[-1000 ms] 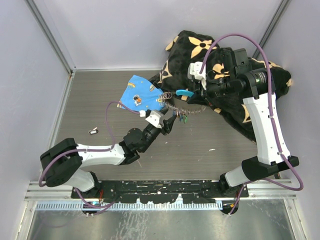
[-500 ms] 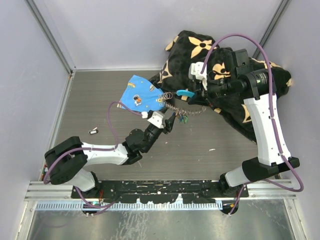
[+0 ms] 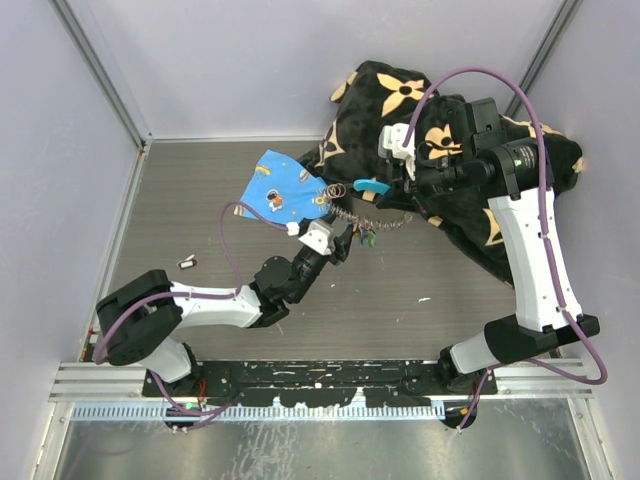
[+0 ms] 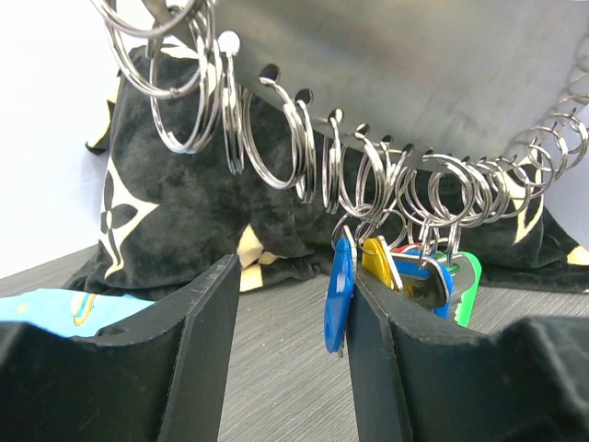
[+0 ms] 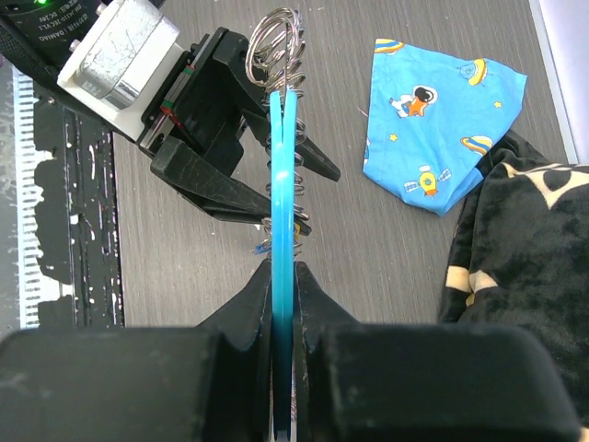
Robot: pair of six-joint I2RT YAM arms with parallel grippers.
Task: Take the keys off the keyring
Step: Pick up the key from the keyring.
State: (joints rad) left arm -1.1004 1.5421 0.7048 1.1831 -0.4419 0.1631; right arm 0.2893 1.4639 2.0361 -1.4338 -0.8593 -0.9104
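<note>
Over the last second our left claw (image 3: 344,241) has crept forward over the counter (image 3: 200,200) toward the keys (image 4: 405,276). Its jaws stand apart, gripping nothing, and the blue key (image 4: 339,295) hangs just inside the gap, close by one finger. Our right claw (image 5: 283,276) is clenched on the light-blue piece (image 5: 283,175) of the keyring (image 4: 368,175), holding the chain of rings up above the counter beside the black patterned cloth (image 3: 400,100). We judge the approach nearly done, with pinching one key the step ahead.
</note>
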